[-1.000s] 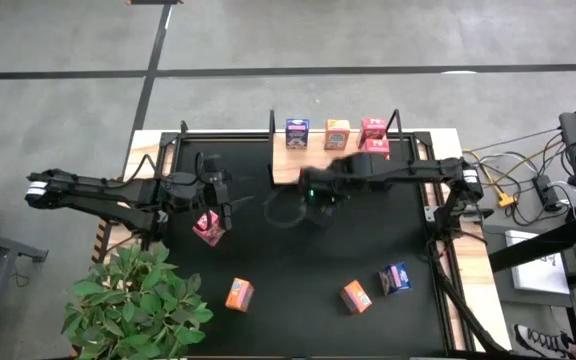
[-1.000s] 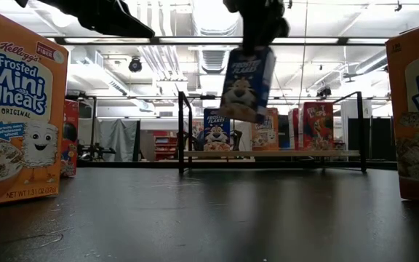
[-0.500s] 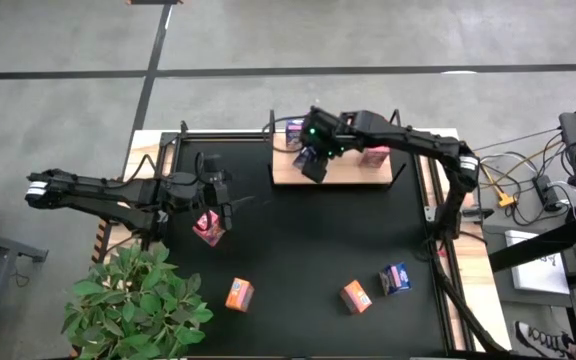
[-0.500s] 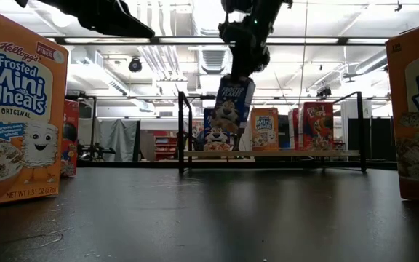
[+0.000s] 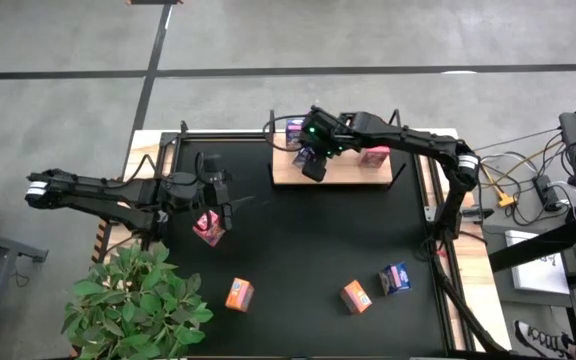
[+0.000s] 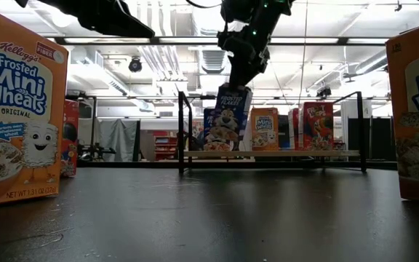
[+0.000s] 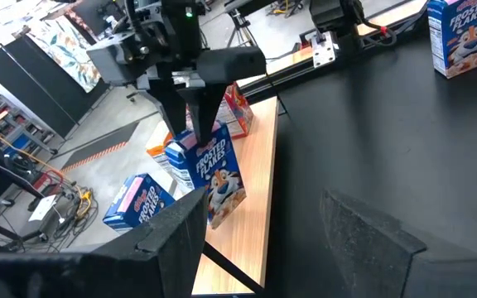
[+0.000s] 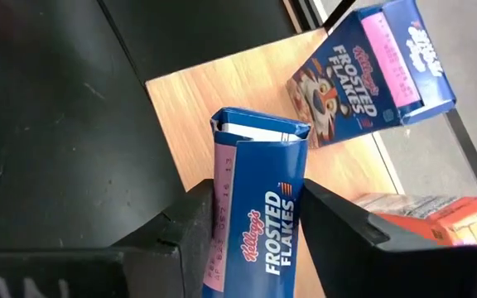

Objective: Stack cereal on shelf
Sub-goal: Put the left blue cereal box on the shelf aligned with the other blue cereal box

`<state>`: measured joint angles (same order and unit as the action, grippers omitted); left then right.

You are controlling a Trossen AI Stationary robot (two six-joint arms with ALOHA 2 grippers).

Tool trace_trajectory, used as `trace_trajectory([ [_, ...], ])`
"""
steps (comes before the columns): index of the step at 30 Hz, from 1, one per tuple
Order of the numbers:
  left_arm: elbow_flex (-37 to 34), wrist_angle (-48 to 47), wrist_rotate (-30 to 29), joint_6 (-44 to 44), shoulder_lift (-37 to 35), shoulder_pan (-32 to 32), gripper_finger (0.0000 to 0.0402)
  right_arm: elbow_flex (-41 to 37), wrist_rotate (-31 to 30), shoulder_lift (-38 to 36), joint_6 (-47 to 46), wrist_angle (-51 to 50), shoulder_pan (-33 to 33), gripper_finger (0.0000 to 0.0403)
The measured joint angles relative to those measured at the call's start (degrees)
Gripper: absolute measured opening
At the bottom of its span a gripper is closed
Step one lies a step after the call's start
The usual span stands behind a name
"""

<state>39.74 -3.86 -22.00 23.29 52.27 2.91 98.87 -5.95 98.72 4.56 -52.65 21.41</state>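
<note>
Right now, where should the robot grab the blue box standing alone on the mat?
Come from above and pinch its two wide faces near the top: the blue box stands upright with room around it. The right hand holds another box over the shelf.

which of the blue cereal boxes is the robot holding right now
The blue box clamped in the right gripper above the shelf's left end. Another blue box stands on the shelf behind it; the third sits on the mat.
</note>
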Motion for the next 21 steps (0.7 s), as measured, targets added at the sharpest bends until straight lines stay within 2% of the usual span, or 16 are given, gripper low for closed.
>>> trace_trajectory([
  [7, 0.0, 0.0, 0.0, -0.2, 0.0, 0.0, 0.0219, -3.2, -0.6, 0.0, 0.2, 3.6, 0.0, 0.0199],
  [16, 0.0, 0.0, 0.0, -0.2, 0.0, 0.0, 0.0219, -1.2, -1.8, -0.2, 0.1, 4.9, 0.0, 0.0203],
  [21, 0.0, -0.1, 0.0, -0.2, 0.0, 0.0, 0.0219, 1.9, -1.7, -1.1, -1.2, 1.8, -0.8, 0.0202],
])
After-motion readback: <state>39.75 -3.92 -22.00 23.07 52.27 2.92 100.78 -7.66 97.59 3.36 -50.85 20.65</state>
